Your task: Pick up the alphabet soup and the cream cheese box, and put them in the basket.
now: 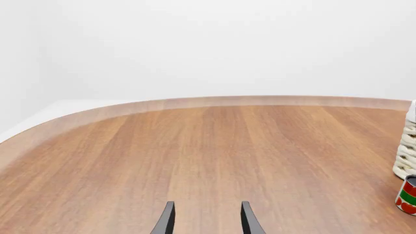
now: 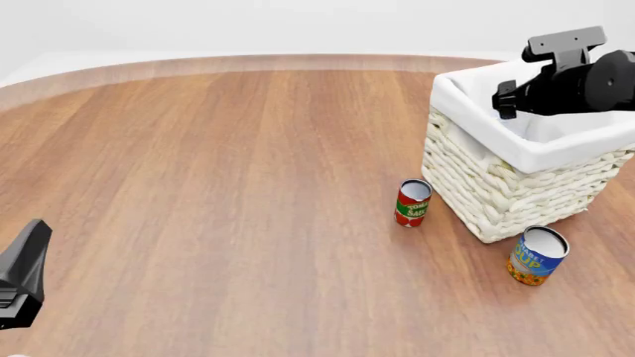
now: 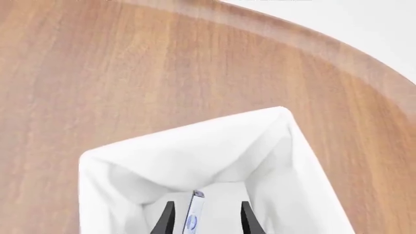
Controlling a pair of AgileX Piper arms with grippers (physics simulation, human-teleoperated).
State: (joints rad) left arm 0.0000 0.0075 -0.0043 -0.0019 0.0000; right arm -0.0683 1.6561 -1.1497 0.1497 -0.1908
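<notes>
The alphabet soup (image 2: 537, 256), a blue and yellow-orange can with a silver top, stands upright on the table just in front of the basket (image 2: 496, 186). My right gripper (image 3: 207, 203) hovers over the basket's open top (image 3: 195, 131), jaws apart. The cream cheese box (image 3: 194, 214) shows edge-on between the fingers, touching neither, down inside the white liner. In the front view the right arm (image 2: 566, 82) hides the box. My left gripper (image 1: 208, 203) is open and empty, low over the table at the near left (image 2: 25, 271).
A smaller red-and-green can (image 2: 413, 202) stands upright just left of the basket; it also shows in the left wrist view (image 1: 408, 195) beside the basket's corner (image 1: 406, 146). The wooden table's curved far edge (image 2: 258, 63) runs along the back.
</notes>
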